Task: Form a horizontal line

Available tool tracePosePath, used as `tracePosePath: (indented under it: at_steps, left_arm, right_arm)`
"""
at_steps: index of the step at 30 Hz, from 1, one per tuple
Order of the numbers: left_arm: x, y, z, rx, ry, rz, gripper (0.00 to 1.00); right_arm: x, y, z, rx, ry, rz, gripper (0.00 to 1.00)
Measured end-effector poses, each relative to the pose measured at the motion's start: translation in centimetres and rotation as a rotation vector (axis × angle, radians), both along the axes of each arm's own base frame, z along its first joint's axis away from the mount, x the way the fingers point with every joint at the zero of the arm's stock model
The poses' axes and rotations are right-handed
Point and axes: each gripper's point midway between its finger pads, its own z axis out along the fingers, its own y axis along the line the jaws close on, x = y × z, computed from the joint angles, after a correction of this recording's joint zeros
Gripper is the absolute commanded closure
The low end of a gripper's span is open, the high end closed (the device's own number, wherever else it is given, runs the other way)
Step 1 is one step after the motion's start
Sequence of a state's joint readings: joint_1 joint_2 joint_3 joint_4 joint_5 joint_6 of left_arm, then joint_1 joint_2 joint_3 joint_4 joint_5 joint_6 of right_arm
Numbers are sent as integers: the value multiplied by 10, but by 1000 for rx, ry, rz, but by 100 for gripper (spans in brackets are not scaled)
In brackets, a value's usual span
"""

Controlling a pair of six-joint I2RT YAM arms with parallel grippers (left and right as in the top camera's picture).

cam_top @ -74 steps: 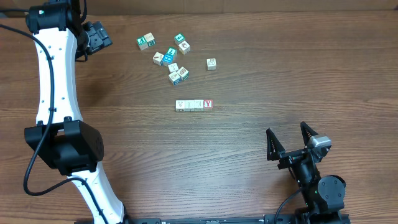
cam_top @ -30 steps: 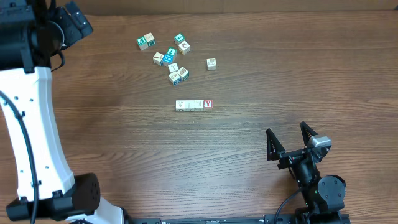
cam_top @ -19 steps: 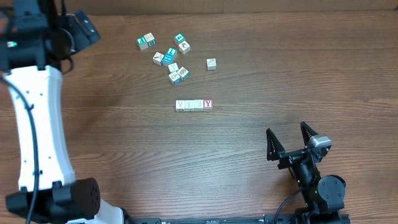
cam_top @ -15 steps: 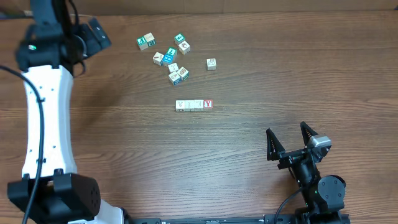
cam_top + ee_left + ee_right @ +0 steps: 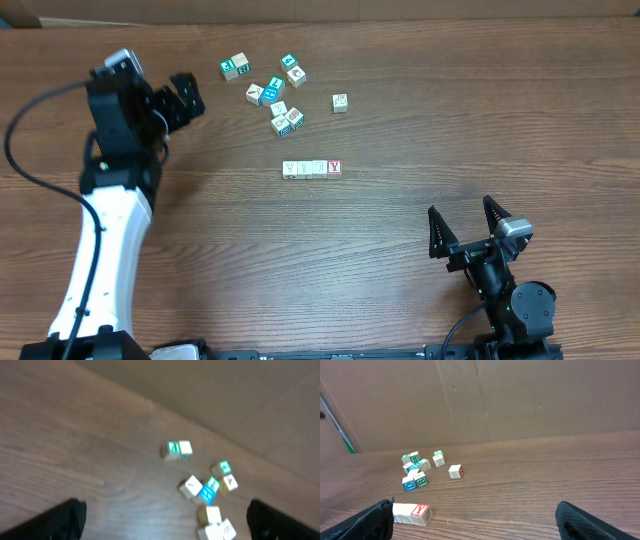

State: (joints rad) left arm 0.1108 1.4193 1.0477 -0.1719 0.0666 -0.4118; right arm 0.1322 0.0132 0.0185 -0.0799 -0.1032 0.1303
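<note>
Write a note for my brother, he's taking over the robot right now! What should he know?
Left hand: open, empty, in the air at the far left, beside the loose cubes.
Right hand: open, empty, at the near right.
Row: four pale cubes touching in a straight horizontal line mid-table, red Y cube at its right end.
Done: the line looks formed.
To do: probably nothing; perhaps check it is straight.

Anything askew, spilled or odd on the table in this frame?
Nothing stands out. The row of pale wooden letter cubes lies straight and touching, red Y at one end. The loose teal-and-white cubes sit scattered beyond it, apart. The left gripper and right gripper are open, empty.
</note>
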Motion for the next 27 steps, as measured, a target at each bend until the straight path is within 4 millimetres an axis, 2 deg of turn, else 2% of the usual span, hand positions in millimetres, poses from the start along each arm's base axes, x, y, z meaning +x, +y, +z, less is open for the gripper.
tracePosePath:
  at_steps: [6,14,22,27]
  left_arm:
    - [-20,-3,-43,5,-67,-4,0]
    - [-57,-7,-59,19,-184,-3,1]
    - [-102,-7,-101,28,-157,22,0]
    - [-121,-8,-111,32,-160,30,0]
  right_arm:
    - [0,0,0,0,0,0,0]
    - [0,0,0,0,0,0,0]
    - [0,0,0,0,0,0,0]
    - [0,0,0,0,0,0,0]
